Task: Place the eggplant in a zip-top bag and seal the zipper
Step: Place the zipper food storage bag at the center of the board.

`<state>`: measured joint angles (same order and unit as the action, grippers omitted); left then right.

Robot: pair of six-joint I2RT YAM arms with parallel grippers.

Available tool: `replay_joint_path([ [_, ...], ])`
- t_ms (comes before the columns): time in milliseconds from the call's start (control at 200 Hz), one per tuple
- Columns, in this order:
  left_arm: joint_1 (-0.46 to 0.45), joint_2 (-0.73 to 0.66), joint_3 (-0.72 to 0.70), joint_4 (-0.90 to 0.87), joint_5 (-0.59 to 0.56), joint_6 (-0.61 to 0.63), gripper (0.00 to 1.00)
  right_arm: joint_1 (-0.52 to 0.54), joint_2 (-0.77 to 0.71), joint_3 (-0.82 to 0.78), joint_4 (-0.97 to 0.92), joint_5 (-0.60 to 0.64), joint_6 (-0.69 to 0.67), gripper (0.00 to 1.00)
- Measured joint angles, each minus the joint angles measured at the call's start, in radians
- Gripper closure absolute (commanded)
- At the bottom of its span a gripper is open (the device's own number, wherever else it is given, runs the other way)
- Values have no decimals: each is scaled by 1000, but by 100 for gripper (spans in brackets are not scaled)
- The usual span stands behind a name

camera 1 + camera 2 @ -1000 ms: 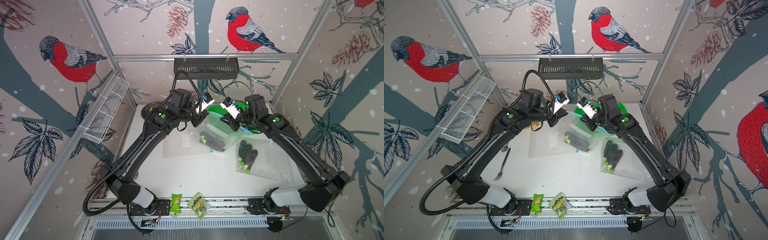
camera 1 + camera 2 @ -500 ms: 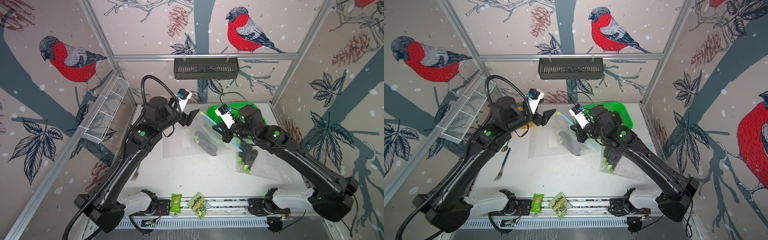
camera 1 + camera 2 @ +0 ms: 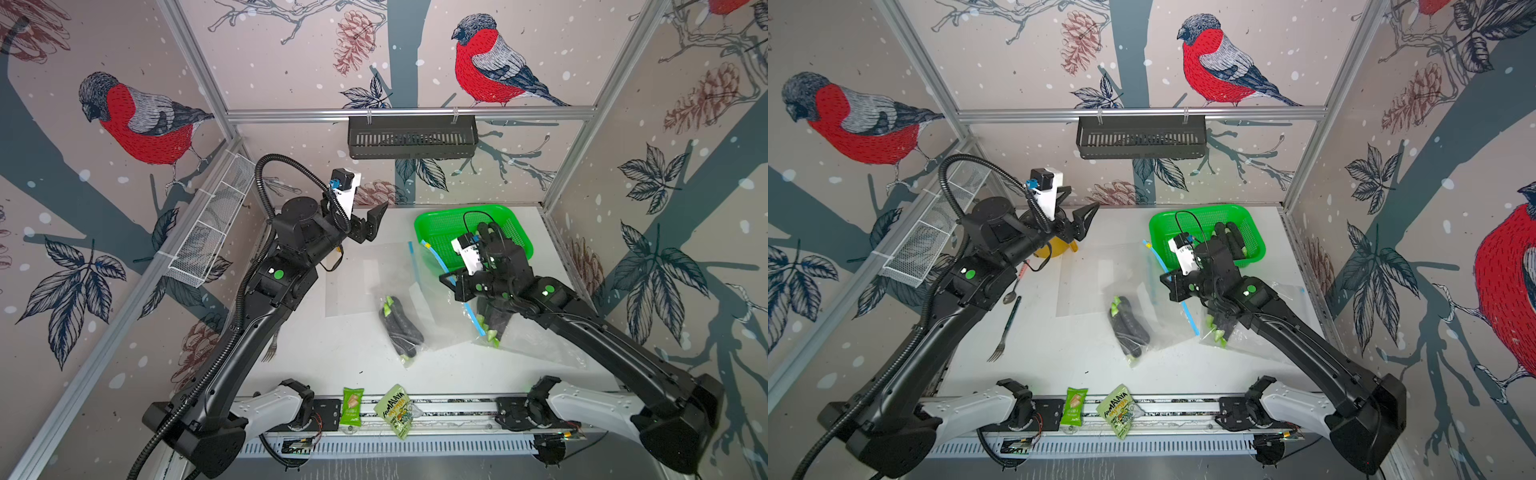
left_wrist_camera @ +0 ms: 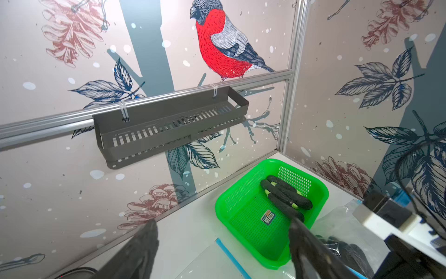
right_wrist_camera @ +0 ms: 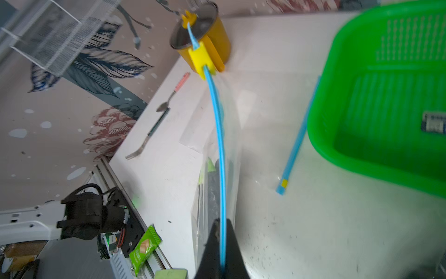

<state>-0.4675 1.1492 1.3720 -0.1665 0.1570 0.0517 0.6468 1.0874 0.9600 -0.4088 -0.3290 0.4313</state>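
Your right gripper [image 5: 221, 228] is clenched on the blue zipper strip [image 5: 218, 145] of the clear zip-top bag [image 3: 432, 320], holding that edge up off the white table [image 3: 332, 365]. The strip runs as a single line from the jaws to the small yellow slider [image 5: 201, 60] at its far end. From that I judge the zipper drawn shut, though the seal is too fine to confirm. The dark, green-capped eggplants [image 3: 399, 326] lie inside the bag, low against the table. What seems left is to let go and lay the bag down.

Your left gripper [image 3: 370, 226] hangs released in the air, holding nothing.

Around you are a second filled bag [image 3: 494, 332] under your right arm, a flat empty bag [image 3: 357, 282], and the green plastic basket [image 4: 241, 195] with more eggplants in it. Nothing visibly blocks the set-down.
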Motion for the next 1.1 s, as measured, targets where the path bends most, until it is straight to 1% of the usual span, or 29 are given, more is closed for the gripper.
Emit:
replay_joint_path([
  [150,1,18,-34,0,-1,-48,12,-96,-98,-203,4,0,53,98],
  [270,1,48,-76,3,-12,-90,10,-165,-158,-307,6,16,94,96],
  [385,1,70,-115,3,-26,-131,10,-231,-180,-383,25,34,117,94],
  [510,-5,76,-151,13,-26,-155,10,-242,-166,-433,57,41,118,94],
  [660,-14,101,-184,36,-26,-175,10,-241,-113,-467,137,54,122,95],
  [821,-30,130,-220,50,-33,-205,10,-230,-114,-511,205,102,145,93],
  [871,-42,134,-233,50,-50,-210,10,-231,-118,-524,227,109,149,89],
  [936,-59,143,-243,50,-56,-221,10,-231,-118,-533,237,129,164,79],
  [981,-71,153,-246,54,-68,-229,10,-231,-124,-536,236,139,169,70],
  [996,-76,158,-247,55,-80,-232,10,-231,-129,-536,235,145,171,62],
  [1001,-77,159,-247,55,-82,-233,10,-232,-131,-536,234,148,171,62],
  [1041,-91,174,-247,57,-96,-240,10,-235,-150,-535,227,158,171,50],
  [1096,-109,196,-247,56,-115,-265,10,-245,-186,-523,210,182,171,42],
])
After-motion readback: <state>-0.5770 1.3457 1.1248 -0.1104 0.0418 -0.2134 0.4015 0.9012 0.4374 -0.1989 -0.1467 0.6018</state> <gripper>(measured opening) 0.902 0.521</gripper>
